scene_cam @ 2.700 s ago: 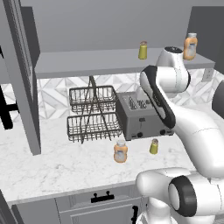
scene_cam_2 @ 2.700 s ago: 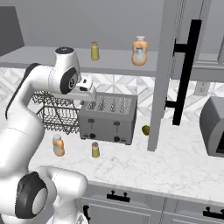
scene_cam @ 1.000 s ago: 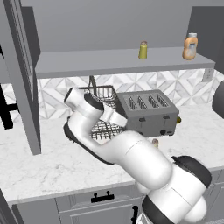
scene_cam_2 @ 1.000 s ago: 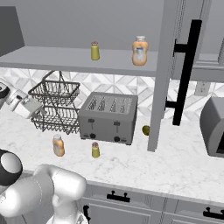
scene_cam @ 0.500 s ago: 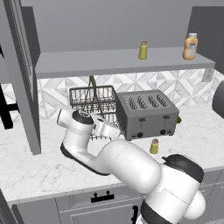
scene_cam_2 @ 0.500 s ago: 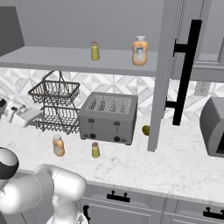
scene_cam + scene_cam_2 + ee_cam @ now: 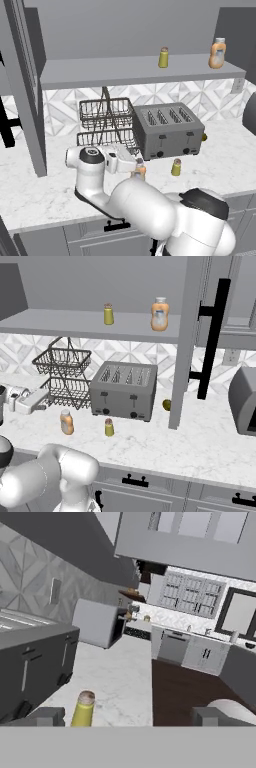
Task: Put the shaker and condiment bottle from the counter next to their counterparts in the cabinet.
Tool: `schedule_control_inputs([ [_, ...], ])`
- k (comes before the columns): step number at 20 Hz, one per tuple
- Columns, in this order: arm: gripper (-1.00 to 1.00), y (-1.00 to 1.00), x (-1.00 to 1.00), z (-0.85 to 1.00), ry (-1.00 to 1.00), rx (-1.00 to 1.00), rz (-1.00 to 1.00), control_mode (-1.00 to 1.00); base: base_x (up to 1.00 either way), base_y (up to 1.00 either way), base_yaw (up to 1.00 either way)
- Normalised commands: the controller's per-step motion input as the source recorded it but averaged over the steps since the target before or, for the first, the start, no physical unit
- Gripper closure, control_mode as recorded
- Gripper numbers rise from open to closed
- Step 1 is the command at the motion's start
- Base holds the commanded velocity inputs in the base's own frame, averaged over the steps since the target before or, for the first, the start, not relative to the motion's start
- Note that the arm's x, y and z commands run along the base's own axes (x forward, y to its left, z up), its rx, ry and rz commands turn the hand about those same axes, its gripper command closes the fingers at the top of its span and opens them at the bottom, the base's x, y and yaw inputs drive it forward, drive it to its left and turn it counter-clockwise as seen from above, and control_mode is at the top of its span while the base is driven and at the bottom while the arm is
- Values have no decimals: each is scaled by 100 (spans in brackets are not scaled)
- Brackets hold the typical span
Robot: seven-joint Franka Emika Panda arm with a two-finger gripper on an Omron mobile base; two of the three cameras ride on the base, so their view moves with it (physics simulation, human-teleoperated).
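Note:
The shaker [image 7: 176, 167] [image 7: 109, 427] stands on the counter [image 7: 227, 157] in front of the toaster. In the hand view the shaker [image 7: 83, 709] is low and left of centre, nearer the left fingertip [image 7: 47, 716]. The condiment bottle [image 7: 66, 422] stands left of it; in the left base view the condiment bottle [image 7: 141, 172] is partly covered by my hand. My gripper [image 7: 136, 161] [image 7: 44, 400] [image 7: 130, 717] hangs low over the counter just left of the bottle, open and holding nothing. On the cabinet shelf [image 7: 125, 72] stand the counterparts: a yellow shaker [image 7: 163, 57] [image 7: 108, 314] and a pear-shaped orange bottle [image 7: 217, 53] [image 7: 159, 314].
A grey toaster [image 7: 167, 131] [image 7: 124, 390] sits behind the shaker, and a two-tier wire basket [image 7: 106, 125] [image 7: 62, 376] stands left of it. The tall cabinet door [image 7: 187, 341] with a black handle hangs open at the right. A grey appliance [image 7: 245, 401] is at the far right.
The arm has swung from the right side, past the basket, down and left to counter height. The jaws stayed open. Shaker and bottle have not moved.

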Motion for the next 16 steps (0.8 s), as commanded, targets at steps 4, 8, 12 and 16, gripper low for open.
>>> schedule_control_inputs([
  [4, -100, -1, -1, -37, -10, -1, -3, -100, 0, 0, 0],
  [8, -100, -3, 0, -14, -7, 6, -9, -100, 0, 0, 0],
  [12, -100, 0, 0, 0, -5, 0, -4, -100, 0, 0, 0],
  [16, -100, 0, 2, -36, 0, 17, 0, -100, 0, 0, 0],
])
